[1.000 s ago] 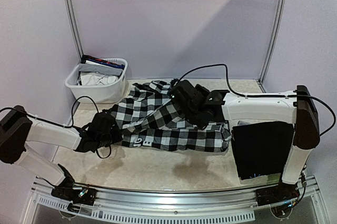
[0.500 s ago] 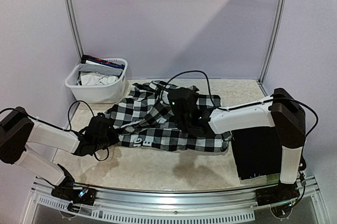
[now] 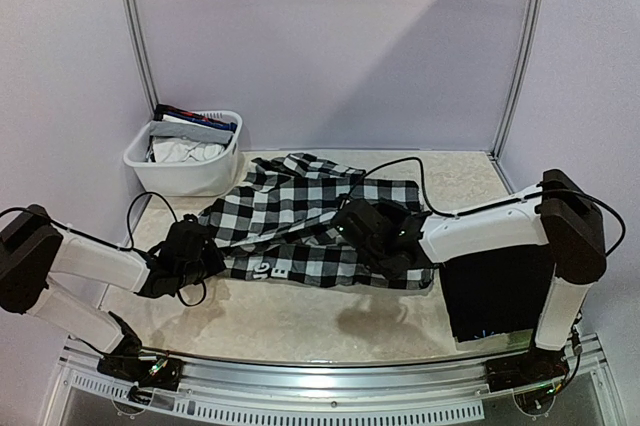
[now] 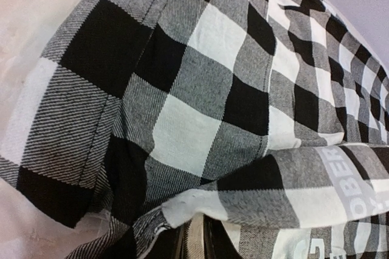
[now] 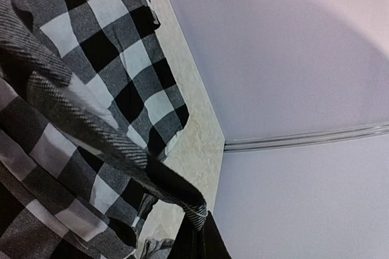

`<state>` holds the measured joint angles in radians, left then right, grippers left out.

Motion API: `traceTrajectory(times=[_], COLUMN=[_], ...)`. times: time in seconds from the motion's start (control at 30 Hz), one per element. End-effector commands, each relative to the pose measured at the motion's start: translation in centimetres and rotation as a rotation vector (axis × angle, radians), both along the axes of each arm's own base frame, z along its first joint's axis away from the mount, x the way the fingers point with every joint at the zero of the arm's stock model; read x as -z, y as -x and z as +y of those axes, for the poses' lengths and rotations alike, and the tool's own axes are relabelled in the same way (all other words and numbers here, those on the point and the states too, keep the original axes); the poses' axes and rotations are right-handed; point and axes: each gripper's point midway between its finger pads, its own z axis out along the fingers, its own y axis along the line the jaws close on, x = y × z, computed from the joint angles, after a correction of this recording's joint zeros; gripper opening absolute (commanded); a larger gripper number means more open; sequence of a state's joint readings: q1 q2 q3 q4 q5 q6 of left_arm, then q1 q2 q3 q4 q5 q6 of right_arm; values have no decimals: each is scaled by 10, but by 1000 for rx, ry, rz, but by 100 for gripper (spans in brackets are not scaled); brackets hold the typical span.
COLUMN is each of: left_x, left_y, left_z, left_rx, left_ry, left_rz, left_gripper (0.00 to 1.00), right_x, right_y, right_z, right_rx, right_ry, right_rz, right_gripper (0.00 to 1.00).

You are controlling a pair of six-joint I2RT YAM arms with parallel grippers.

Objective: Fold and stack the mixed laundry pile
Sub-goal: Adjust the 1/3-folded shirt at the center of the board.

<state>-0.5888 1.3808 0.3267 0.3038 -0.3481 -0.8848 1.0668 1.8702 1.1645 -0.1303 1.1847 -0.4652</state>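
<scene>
Most of the worktop (image 3: 300, 321) ahead of me is taken up by one garment, the black-and-white checked shirt (image 3: 290, 221). It lies spread and rumpled between my two claws, with its far side bunched in loose folds.

Out past my right claw, under that arm's forearm, a black cloth (image 3: 495, 286) lies flat and squared off. Well beyond my left claw, in the far corner, stands the white basket (image 3: 215, 178) with more clothes in it.

My right claw (image 3: 362, 224) is raised over the shirt's right half. Its wrist camera shows a ridge of checked cloth drawn to a point at the dark fingertips, so I read it as pinched onto the shirt.

My left claw (image 3: 212, 249) is at the shirt's left edge. There the cloth drapes right over the fingers, and they are nearly closed.

I judge this woven shirt to be light, limp and a little grippy. It will sag and crease wherever it is unsupported, and it has no stiffness to push against. The best holds are the hems and corners, taking a single layer near each end. Then it hangs straight between my claws and can be laid flat before it is folded.
</scene>
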Motion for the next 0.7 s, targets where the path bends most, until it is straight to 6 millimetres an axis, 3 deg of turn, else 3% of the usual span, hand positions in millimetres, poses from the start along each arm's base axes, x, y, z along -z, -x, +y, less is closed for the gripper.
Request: traceTrajectory(times=[0.0,0.3,0.4,0.67], left_x=[3,1,-1,-5], left_y=[1,1,1,4], left_z=[6,4,3,3], left_rx=[-18,-8,-2,3], left_ry=[8,7,11,18], left_rz=[1,2,1,0], left_gripper=[14,14,14,14], right_x=[-9,26,35,41], right_y=[14,43,51,70], right_z=[-25,-47,-51,-63], right_rx=[74,167,182,219], right_ry=[-23,-43,-60,-173], right_rz=[-17,45,70,158], right_gripper=[0,0,5,42])
